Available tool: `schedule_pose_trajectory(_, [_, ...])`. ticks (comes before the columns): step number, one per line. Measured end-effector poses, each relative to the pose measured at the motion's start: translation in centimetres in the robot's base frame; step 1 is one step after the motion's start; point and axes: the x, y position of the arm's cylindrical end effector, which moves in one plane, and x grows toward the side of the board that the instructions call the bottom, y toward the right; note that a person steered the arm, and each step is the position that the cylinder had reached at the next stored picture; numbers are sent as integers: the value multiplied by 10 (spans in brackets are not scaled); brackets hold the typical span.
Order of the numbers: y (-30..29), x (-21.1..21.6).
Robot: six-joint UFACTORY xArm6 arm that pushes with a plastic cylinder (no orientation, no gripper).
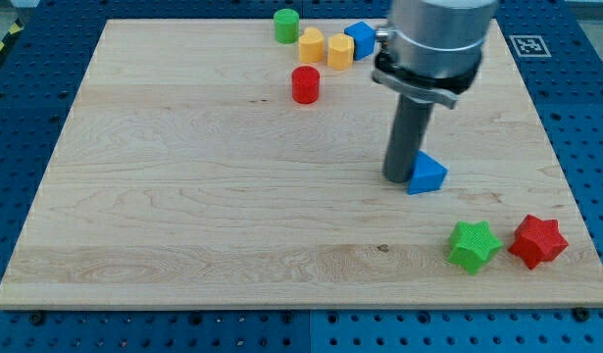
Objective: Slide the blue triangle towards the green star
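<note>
The blue triangle (427, 174) lies on the wooden board at the view's right of centre. My tip (398, 177) stands right against its left side, touching or nearly touching it. The green star (474, 245) lies below and to the right of the triangle, near the board's bottom edge. The rod rises from the tip to the arm's grey body at the view's top.
A red star (537, 241) sits just right of the green star. Near the top edge are a green cylinder (286, 25), two yellow blocks (311, 44) (340, 50), a blue block (360, 39) and a red cylinder (305, 85). The board's right edge (561, 186) is close.
</note>
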Motion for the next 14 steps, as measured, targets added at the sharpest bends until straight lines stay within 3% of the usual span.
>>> schedule_pose_trajectory(3, [19,-41])
schedule_pose_trajectory(6, [62,-12])
schedule_pose_trajectory(12, [-17,3])
schedule_pose_trajectory(14, [-11,18])
